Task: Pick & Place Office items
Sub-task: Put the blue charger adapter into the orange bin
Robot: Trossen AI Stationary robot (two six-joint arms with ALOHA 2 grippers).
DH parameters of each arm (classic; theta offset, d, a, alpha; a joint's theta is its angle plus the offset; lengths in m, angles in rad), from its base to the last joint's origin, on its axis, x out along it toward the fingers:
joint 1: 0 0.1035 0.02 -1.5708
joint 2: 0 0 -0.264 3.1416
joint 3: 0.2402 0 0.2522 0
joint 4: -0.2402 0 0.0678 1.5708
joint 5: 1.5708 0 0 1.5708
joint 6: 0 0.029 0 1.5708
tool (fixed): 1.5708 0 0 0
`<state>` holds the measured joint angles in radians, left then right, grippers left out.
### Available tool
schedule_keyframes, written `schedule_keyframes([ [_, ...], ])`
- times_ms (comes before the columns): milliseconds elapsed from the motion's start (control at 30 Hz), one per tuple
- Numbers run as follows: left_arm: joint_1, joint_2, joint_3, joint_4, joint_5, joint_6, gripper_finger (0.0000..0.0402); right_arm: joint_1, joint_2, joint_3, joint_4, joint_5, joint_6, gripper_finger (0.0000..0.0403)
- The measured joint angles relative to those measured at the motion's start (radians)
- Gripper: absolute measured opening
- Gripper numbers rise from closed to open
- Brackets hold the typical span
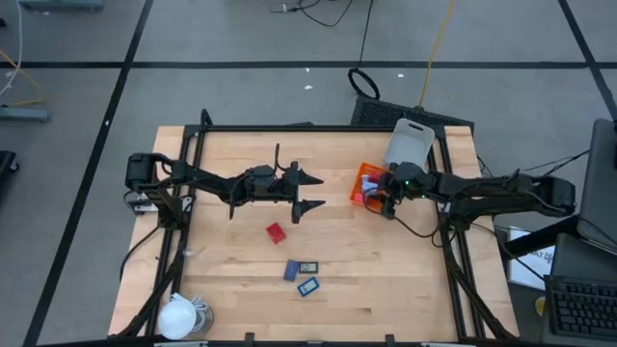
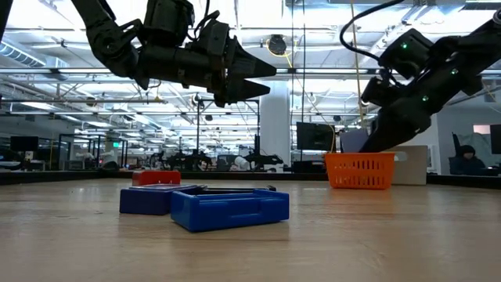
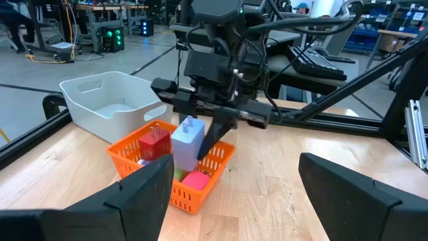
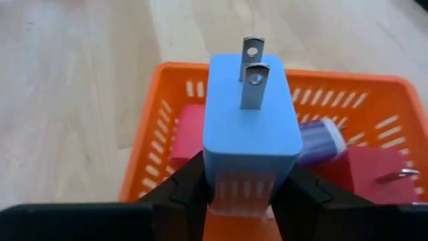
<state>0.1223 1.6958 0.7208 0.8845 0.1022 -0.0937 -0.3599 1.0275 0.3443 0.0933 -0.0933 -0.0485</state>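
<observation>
An orange basket (image 1: 364, 183) stands right of the table's middle with red blocks (image 4: 190, 137) and a purple piece (image 4: 321, 144) inside. My right gripper (image 4: 247, 191) is above it, shut on a pale blue plug block (image 4: 249, 110) with two metal prongs. My left gripper (image 1: 310, 191) hangs open and level above mid-table, pointing at the basket, with nothing between its fingers. On the wood nearer the front lie a red block (image 1: 276, 232), two blue flat pieces (image 1: 291, 271) (image 1: 308, 286) and a dark one (image 1: 308, 266). My right gripper pinches the plug block's two opposite sides (image 4: 214, 171) between its two fingers, at the end away from the prongs. The fingers slant down from the table's right side. The block is over the basket (image 3: 187, 144), with its prongs (image 4: 251, 67) pointing away from the fingers.
A white bin (image 1: 410, 145) stands just beyond the basket at the far right. A white round lump with a cord (image 1: 178, 314) lies at the near left corner. A black frame (image 1: 318, 127) borders the table. Bare wood lies between the two grippers.
</observation>
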Motion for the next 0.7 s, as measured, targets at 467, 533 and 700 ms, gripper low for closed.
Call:
schedule_keyframes([
  [467,0.0,0.0,0.0,-0.001,0.0,-0.001,0.0303,0.001,-0.059,0.0,-0.126,-0.095,-0.024,0.0121],
  [533,0.0,0.0,0.0,-0.001,0.0,-0.001,0.0304,0.001,-0.059,0.0,-0.126,-0.095,-0.024,0.0121],
  [700,0.0,0.0,0.0,-0.002,0.0,-0.001,0.0314,0.002,-0.059,0.0,-0.125,-0.095,-0.024,0.0121],
])
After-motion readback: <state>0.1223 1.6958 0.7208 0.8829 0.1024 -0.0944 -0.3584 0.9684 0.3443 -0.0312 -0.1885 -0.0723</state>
